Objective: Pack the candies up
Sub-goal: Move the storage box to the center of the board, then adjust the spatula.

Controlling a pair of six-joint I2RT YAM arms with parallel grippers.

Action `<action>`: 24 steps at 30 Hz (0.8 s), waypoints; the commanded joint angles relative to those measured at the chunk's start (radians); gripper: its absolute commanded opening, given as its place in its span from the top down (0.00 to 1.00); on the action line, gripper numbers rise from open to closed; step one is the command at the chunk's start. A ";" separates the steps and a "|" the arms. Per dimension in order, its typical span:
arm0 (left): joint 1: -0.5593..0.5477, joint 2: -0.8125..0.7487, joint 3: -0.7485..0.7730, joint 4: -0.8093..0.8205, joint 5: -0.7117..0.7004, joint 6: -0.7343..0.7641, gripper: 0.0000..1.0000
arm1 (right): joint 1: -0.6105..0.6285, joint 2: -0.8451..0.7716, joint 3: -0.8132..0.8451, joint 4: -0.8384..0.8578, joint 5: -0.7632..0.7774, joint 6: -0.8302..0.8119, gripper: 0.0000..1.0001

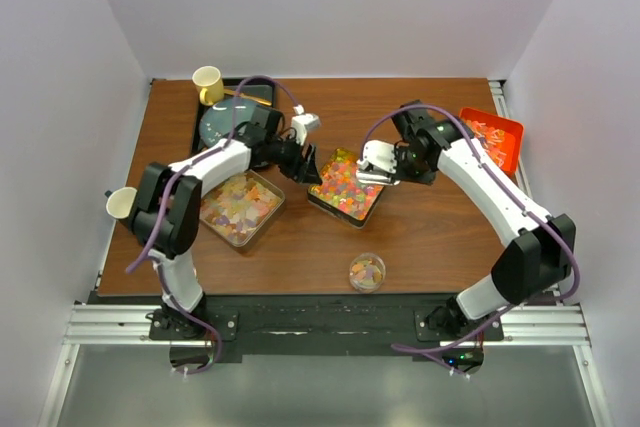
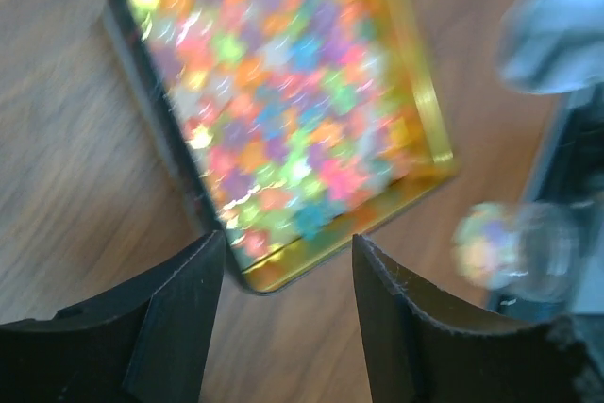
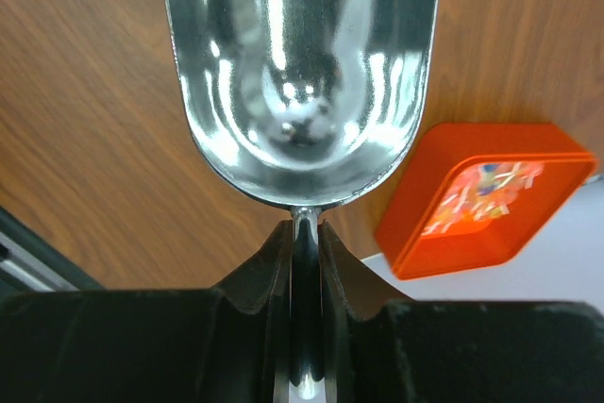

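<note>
Bright multicolour candies [image 1: 346, 185] fill a gold rectangular tin [image 2: 424, 92] at the table's middle. My left gripper [image 1: 308, 169] hovers at the tin's left edge, open, with only wood and the tin's corner showing between its black fingers [image 2: 189, 290]. My right gripper [image 1: 388, 169] is shut on the handle of the metal scoop [image 3: 297, 73], whose bowl is empty, just right of the tin. Pastel candies lie in a clear tray [image 1: 240, 208]. Red-white candies sit in an orange tray [image 3: 481, 197] at the back right.
A small round clear jar [image 1: 367, 272] with a few candies stands near the front edge. A yellow cup [image 1: 208, 84] and a round grey plate [image 1: 226, 123] rest on a black tray at the back left. A mug sits at the left edge.
</note>
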 commanded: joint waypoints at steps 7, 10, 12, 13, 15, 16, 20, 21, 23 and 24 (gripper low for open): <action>0.084 -0.073 -0.182 0.754 0.471 -0.630 0.36 | 0.063 0.120 0.178 0.006 0.006 -0.117 1.00; 0.079 -0.044 -0.169 0.798 0.459 -0.649 0.36 | 0.097 0.141 0.201 0.016 -0.008 -0.078 1.00; 0.072 -0.015 -0.157 0.795 0.462 -0.657 0.36 | 0.114 0.157 0.221 0.017 -0.009 -0.056 1.00; 0.070 -0.007 -0.148 0.793 0.463 -0.661 0.36 | 0.126 0.164 0.230 0.017 -0.018 -0.044 1.00; 0.062 0.010 -0.145 0.792 0.462 -0.661 0.36 | 0.135 0.181 0.256 0.019 -0.029 -0.009 1.00; 0.059 0.014 -0.143 0.793 0.462 -0.663 0.36 | 0.141 0.187 0.266 0.017 -0.035 0.002 1.00; 0.047 0.030 -0.143 0.807 0.463 -0.667 0.38 | 0.151 0.204 0.299 0.014 -0.061 0.054 1.00; 0.047 0.034 -0.145 0.819 0.463 -0.675 0.40 | 0.152 0.204 0.303 0.016 -0.066 0.058 1.00; 0.047 0.040 -0.156 0.910 0.486 -0.730 0.51 | 0.163 0.207 0.298 0.019 -0.074 0.062 1.00; 0.049 0.049 -0.163 0.957 0.498 -0.759 0.60 | 0.167 0.207 0.293 0.019 -0.074 0.062 1.00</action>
